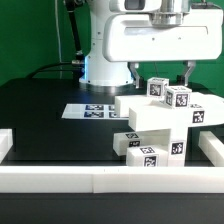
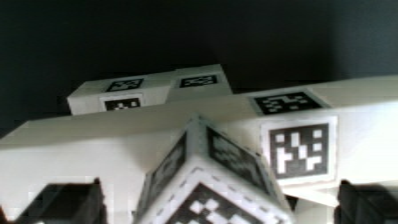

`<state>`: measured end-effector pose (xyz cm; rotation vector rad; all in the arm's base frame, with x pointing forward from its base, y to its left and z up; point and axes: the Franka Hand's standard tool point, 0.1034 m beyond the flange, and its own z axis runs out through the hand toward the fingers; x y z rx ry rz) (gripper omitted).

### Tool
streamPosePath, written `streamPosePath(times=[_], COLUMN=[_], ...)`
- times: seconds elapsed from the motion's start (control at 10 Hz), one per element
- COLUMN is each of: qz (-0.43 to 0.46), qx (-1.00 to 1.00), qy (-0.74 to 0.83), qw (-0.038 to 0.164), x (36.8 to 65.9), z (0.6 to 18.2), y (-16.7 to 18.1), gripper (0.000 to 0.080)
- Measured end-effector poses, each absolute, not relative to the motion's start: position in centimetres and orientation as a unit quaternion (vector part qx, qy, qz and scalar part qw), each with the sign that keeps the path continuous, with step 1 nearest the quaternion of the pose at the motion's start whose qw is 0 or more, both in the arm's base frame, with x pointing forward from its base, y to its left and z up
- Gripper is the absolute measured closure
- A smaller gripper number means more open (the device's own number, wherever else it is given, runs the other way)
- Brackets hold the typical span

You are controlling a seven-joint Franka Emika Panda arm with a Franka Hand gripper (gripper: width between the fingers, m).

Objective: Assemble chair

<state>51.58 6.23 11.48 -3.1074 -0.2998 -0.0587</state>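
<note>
Nearest, low white rails (image 1: 100, 180) front the chair (image 1: 155, 125) at centre-right on the table (image 1: 40, 110). Rigid, light, slippery plastic; best pinched across flat faces. The hand (image 1: 160, 72) is open.

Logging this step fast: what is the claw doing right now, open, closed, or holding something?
Claw: down over the chair parts; open, not gripping anything.

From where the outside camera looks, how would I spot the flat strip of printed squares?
Start at the robot's white base on the black table. Just in front of it lies the marker board, thin and flat, unlike the chunky white chair parts stacked to the exterior view's right.
</note>
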Motion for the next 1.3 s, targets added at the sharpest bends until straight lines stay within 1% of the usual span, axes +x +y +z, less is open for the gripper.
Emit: streamPosePath(times=[0.3, 0.6, 0.7, 0.9, 1.0, 1.1, 1.2, 1.3], qz=[-0.019, -0.019, -0.019, -0.019, -0.019, -0.019, -0.019, -0.019], qx=[-0.974, -0.951, -0.943, -0.943, -0.943, -0.943, -0.943, -0.948], qy=[-0.224, -0.308, -0.332, -0.332, -0.332, -0.332, -0.331, -0.319], qw=[0.007, 0.004, 0.004, 0.004, 0.004, 0.004, 0.004, 0.004], x=[51.57, 51.59, 51.59, 51.59, 51.59, 51.59, 51.6, 51.6], z=[11.37, 11.36, 11.36, 11.36, 11.36, 11.36, 11.37, 11.37], y=[5.88, 5.71, 5.68, 5.64, 5.62, 5.61, 5.61, 5.6], gripper=[0.0151, 0.0151, 0.0151, 0.0151, 0.0271, 0.0409, 0.0514, 0.0514])
